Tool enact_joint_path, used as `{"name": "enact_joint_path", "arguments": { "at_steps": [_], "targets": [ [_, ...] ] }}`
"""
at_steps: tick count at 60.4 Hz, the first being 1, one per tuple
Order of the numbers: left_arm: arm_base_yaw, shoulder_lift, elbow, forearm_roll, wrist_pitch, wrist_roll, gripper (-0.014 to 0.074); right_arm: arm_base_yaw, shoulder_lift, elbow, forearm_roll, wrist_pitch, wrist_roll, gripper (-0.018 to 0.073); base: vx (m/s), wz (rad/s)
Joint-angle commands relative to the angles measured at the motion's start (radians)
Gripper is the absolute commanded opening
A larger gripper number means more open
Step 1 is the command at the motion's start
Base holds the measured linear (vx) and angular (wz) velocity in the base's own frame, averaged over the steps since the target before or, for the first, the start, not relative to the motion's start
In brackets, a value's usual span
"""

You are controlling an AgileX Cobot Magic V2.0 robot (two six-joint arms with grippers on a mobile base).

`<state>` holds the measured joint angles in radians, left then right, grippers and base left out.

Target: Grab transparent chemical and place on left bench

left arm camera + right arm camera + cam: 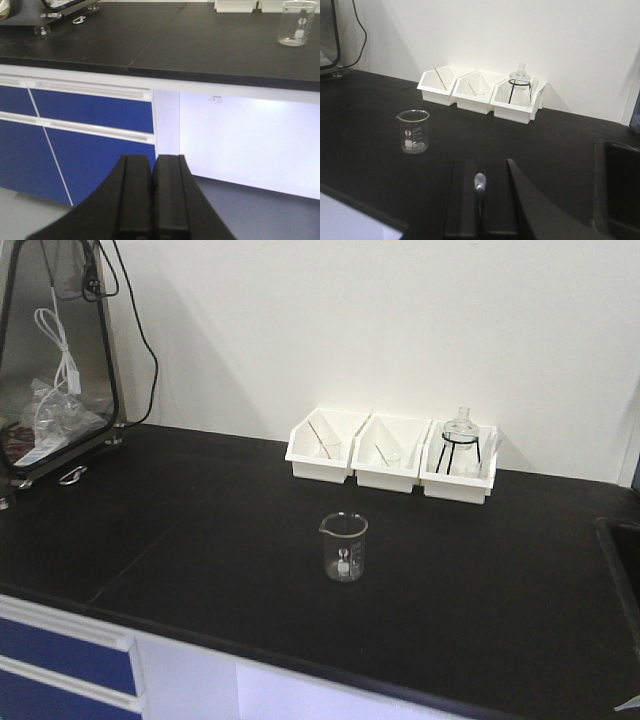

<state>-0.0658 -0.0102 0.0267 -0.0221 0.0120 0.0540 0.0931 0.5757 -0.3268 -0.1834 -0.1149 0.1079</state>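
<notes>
The transparent chemical, a small clear glass beaker [345, 547] with a spout, stands upright on the black benchtop [200, 530], in front of a row of three white bins [390, 455] against the white wall. It also shows in the left wrist view [296, 24] and the right wrist view [413, 131]. My left gripper [152, 159] is shut and empty, low in front of the blue cabinets. My right gripper [481, 165] hovers over the bench, right of and nearer than the beaker, shut on a small clear rounded glass tip [480, 181].
A clear flask on a black tripod [460, 440] sits in the right bin. A glass-fronted metal box [55, 350] with cables stands at the far left. A sunken sink [625, 560] lies at the right edge. Blue drawers [90, 110] are below the bench.
</notes>
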Motion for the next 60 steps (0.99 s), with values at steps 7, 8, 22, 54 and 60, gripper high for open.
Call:
{"name": "enact_joint_path", "arguments": {
  "at_steps": [7, 8, 22, 54, 60],
  "targets": [
    [-0.002, -0.019, 0.016, -0.001, -0.078, -0.008, -0.0003, -0.006, 0.0, -0.03, -0.003, -0.083, -0.002, -0.0007, 0.37, -0.03],
    [-0.002, -0.019, 0.016, -0.001, -0.078, -0.008, -0.0003, -0.006, 0.0, -0.03, -0.003, -0.082, -0.002, -0.0007, 0.37, -0.02],
    [-0.002, -0.019, 0.016, -0.001, -0.078, -0.008, -0.0003, -0.006, 0.0, -0.03, -0.003, -0.081, -0.002, -0.0007, 0.36, -0.01],
    [-0.002, -0.019, 0.016, -0.001, -0.078, -0.008, -0.0003, -0.006, 0.0, -0.03, -0.003, -0.081, -0.002, -0.0007, 0.26, -0.06],
    [-0.002, -0.019, 0.016, -0.001, -0.078, -0.008, -0.0003, -0.006, 0.0, -0.03, -0.003, -0.081, -0.002, -0.0007, 0.17, -0.08]
  ]
}}
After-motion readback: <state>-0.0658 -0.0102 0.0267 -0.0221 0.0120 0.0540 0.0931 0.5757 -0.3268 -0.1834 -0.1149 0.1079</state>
